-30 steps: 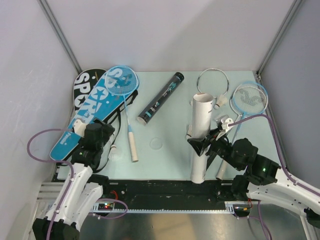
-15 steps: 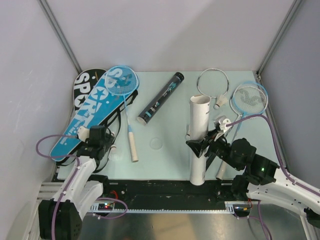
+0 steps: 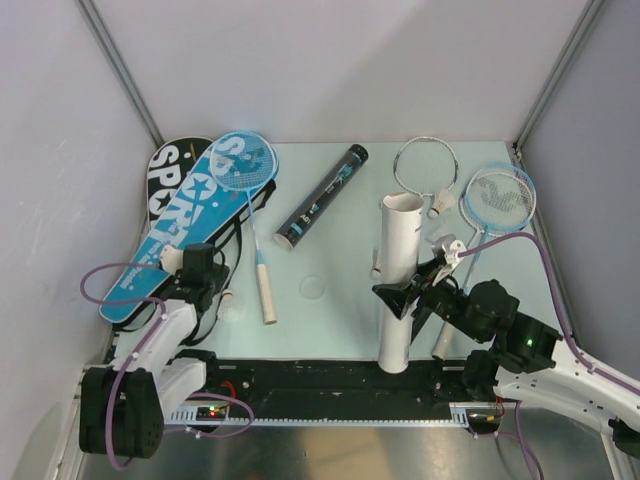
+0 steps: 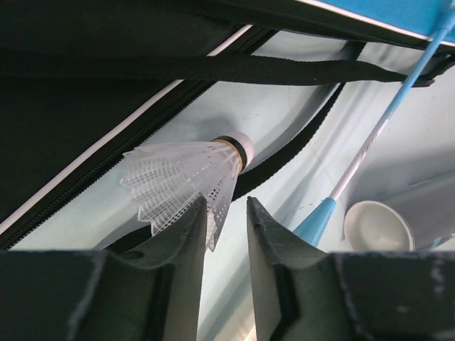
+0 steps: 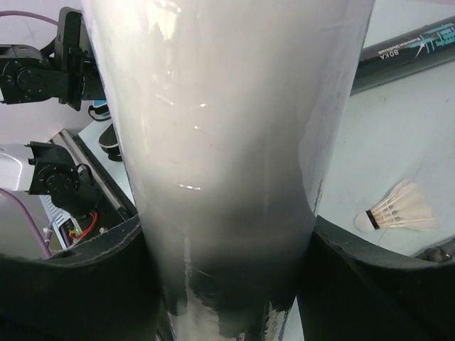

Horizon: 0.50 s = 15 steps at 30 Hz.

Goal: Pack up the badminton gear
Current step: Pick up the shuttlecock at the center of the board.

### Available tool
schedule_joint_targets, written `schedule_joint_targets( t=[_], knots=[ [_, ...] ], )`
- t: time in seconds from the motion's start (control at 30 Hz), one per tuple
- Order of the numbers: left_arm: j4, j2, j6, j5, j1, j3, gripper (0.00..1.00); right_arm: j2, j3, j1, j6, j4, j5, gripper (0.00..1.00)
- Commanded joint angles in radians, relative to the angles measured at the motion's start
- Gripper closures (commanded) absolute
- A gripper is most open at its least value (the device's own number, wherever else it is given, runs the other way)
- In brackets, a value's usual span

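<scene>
White tube stands near-upright at lower centre of the top view, open mouth up, foot at the table's near edge. Right gripper is clamped round its middle; the wrist view shows a dark finger on each side, pressed on the tube wall.

Left gripper sits low at the lower left of the top view, beside the covers. Its jaws are close together with a narrow gap. A white shuttlecock lies on its side just past the tips, cork toward the upper right. The skirt's edge dips into the gap against one finger. Can't tell if it's actually pinched.

Blue cover lies on the black cover at the left. Blue racket has its head on the blue cover and its handle pointing toward the bottom. Black tube lies diagonally at upper centre. Silver racket and a pale blue racket are at the upper right, with two more shuttlecocks near them.
</scene>
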<state>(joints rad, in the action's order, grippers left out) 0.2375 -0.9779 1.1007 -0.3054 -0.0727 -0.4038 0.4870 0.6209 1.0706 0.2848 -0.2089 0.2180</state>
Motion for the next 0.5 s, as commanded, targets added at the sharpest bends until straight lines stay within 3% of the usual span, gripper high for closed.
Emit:
schedule_joint_targets(
  t=[0.0,0.07,0.13,0.23,0.47],
  knots=[
    [-0.055,0.061,-0.02,-0.017,0.008,0.006,0.72,-0.009,0.007,0.005,0.001,0.052,-0.008,0.58],
    [-0.055,0.103,-0.03,-0.018,0.009,0.019,0.9,-0.009,0.002,0.004,0.007,0.047,-0.005,0.58],
    [-0.055,0.143,-0.048,-0.002,0.01,0.023,0.98,-0.014,-0.011,0.004,0.009,0.06,-0.004,0.58],
    [-0.045,0.194,-0.14,0.048,0.009,-0.003,1.0,-0.012,-0.021,0.004,0.006,0.084,-0.005,0.58],
    [0.213,0.213,-0.364,0.126,0.009,-0.288,1.0,0.025,-0.02,0.005,-0.013,0.103,-0.01,0.59]
  ],
)
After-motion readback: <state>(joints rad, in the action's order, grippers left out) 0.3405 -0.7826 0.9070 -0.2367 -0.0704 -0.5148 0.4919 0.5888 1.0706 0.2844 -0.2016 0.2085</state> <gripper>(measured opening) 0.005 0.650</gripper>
